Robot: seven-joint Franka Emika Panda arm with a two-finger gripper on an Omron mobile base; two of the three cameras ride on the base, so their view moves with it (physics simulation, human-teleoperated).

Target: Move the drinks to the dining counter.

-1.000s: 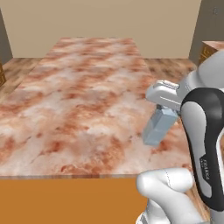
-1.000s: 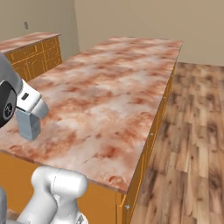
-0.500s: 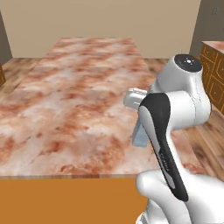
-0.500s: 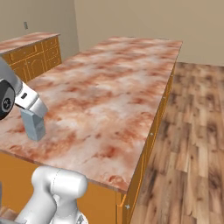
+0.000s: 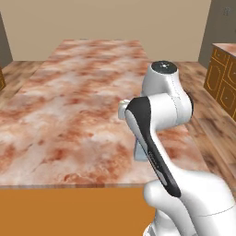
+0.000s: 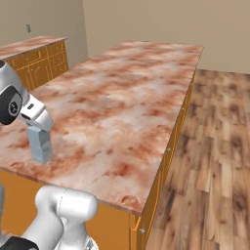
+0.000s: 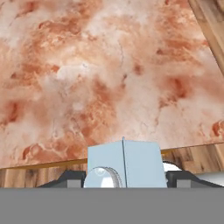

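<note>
A grey-blue gable-top carton, one of the drinks, stands upright at the near edge of the dining counter, a wide slab of reddish marble. My gripper is shut on the carton's top from above. In the hand view the carton's ridge and white cap sit between the gripper finger tips, with the marble counter beyond. In the left base view my own arm hides most of the carton. I cannot tell whether its base touches the counter.
Wooden floor runs along the counter's right side. A second marble counter on orange cabinets stands far left. More orange cabinets stand at the right in the left base view. The orange cabinet front lies just below the carton.
The arm has swung across in front of the left base view, now covering the carton. The carton has come down a little and nearer the counter's front edge, still gripped.
</note>
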